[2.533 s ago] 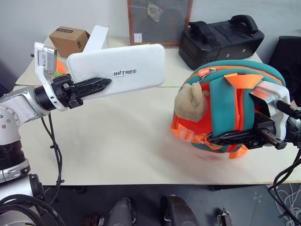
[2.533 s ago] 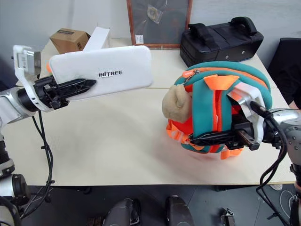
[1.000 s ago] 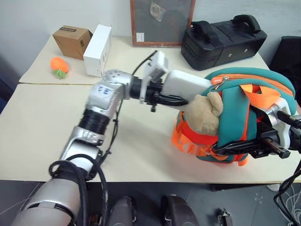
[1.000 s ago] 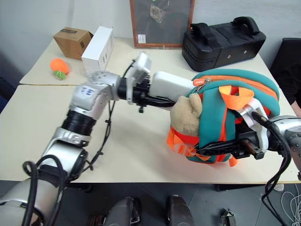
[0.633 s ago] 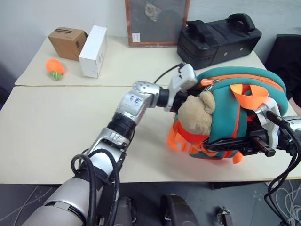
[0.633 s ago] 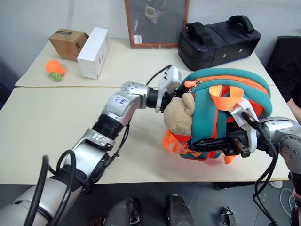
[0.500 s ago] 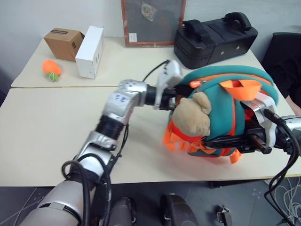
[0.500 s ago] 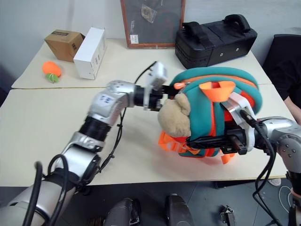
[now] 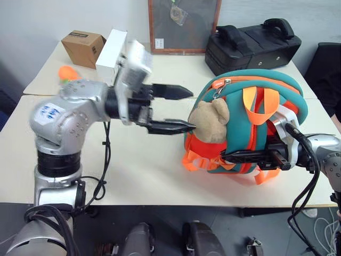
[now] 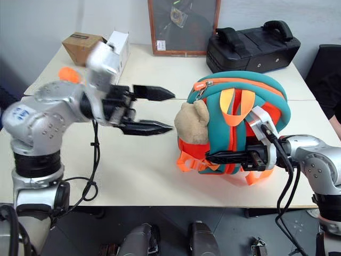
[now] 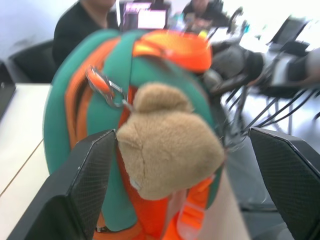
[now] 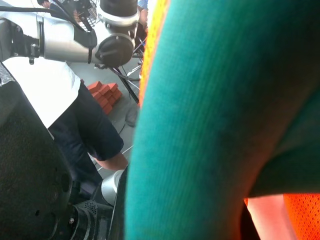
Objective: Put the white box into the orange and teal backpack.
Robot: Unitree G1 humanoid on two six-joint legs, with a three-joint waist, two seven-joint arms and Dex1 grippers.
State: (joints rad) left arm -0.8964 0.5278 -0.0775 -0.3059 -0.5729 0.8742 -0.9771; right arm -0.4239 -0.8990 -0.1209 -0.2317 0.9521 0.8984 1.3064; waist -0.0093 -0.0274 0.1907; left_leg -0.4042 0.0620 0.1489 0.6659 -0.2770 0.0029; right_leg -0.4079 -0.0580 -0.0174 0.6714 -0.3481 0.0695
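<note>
Beige table (image 9: pixel 133 160), orange and teal backpack (image 9: pixel 250 128) pinched by right claw (image 9: pixel 226 157), left claw (image 9: pixel 184 109) empty, spread

Two pale tables (image 9: pixel 160 165) butt together before a plain grey wall (image 9: pixel 53 18), dark floor (image 9: pixel 266 234) below.

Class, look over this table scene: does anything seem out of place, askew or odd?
Nothing stands out. The backpack stands upright, pinched by the right gripper; the left gripper is open and empty beside the bear.
</note>
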